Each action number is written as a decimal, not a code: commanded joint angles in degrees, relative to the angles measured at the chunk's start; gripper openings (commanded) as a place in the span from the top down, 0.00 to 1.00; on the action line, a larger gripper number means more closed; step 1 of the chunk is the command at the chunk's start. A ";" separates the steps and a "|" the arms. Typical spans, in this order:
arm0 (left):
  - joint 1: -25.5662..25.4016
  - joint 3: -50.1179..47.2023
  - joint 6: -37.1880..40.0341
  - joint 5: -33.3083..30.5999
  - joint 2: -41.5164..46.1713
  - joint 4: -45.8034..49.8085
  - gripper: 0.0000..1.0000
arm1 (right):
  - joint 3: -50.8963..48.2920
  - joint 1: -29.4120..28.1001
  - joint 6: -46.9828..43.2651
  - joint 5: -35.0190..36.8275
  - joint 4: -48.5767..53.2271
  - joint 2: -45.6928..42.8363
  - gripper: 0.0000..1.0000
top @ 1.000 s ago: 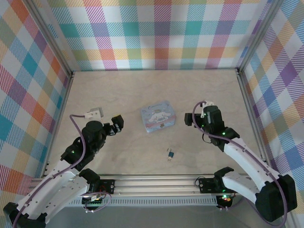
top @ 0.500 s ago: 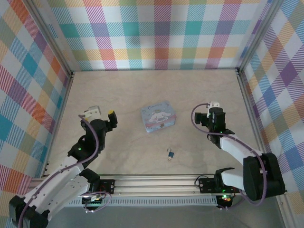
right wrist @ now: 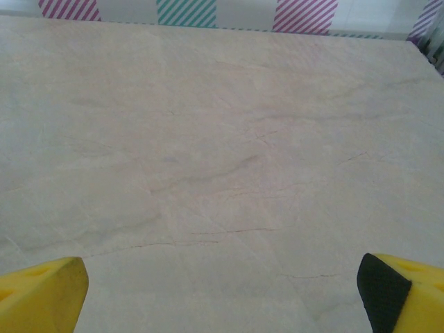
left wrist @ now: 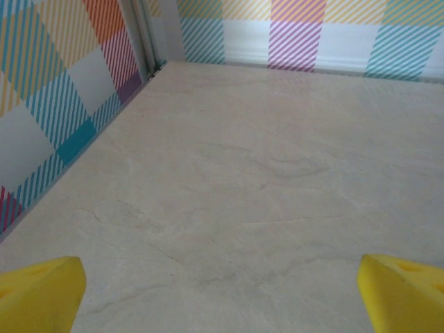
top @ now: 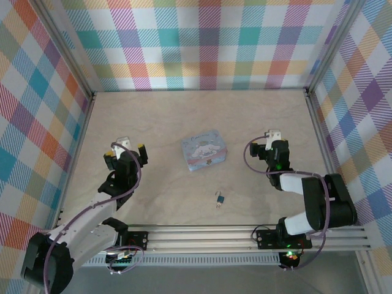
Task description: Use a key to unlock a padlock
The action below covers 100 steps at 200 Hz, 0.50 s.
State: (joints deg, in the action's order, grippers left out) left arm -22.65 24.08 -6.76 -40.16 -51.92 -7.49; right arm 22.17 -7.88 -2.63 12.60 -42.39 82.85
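Note:
The tiny blue padlock (top: 219, 198) lies on the table near the front middle, between the two arms. A thin metal sliver (top: 217, 205) touches its near end; I cannot tell whether that is the key or the shackle. My left gripper (top: 127, 150) is far to the padlock's left, my right gripper (top: 268, 146) off to its right. Both are open and hold nothing. In the left wrist view the gripper (left wrist: 222, 298) has yellow fingertips (left wrist: 41, 291) in the bottom corners over bare table. The right wrist view shows that gripper (right wrist: 222, 298) with its fingertips (right wrist: 41, 291) just as wide.
A pale blue cartoon-printed tin box (top: 205, 149) sits mid-table behind the padlock, between the grippers. Plaid walls enclose the table (top: 184, 110) on the left, back and right. An aluminium rail (top: 202, 234) runs along the front edge.
Both grippers have sunk lower over the table. The left gripper swung left, the right one right and back, away from the tin box, and both now face the back wall. Padlock and box are unmoved.

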 commanded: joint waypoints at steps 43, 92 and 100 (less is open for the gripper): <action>8.11 -2.56 1.67 7.36 -8.00 -12.99 0.00 | -2.43 5.32 2.71 -7.85 -11.56 4.53 0.00; 11.67 -5.04 4.69 13.80 -15.20 -24.22 0.00 | 0.72 7.45 4.40 -10.35 -6.40 5.18 0.00; 11.88 -5.23 5.36 14.63 -16.72 -26.46 0.00 | 0.70 7.44 4.41 -10.30 -6.60 5.18 0.00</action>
State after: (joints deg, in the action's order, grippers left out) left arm -11.92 19.94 -4.60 -29.89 -65.52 -24.03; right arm 21.91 -0.73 0.60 4.47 -48.84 87.83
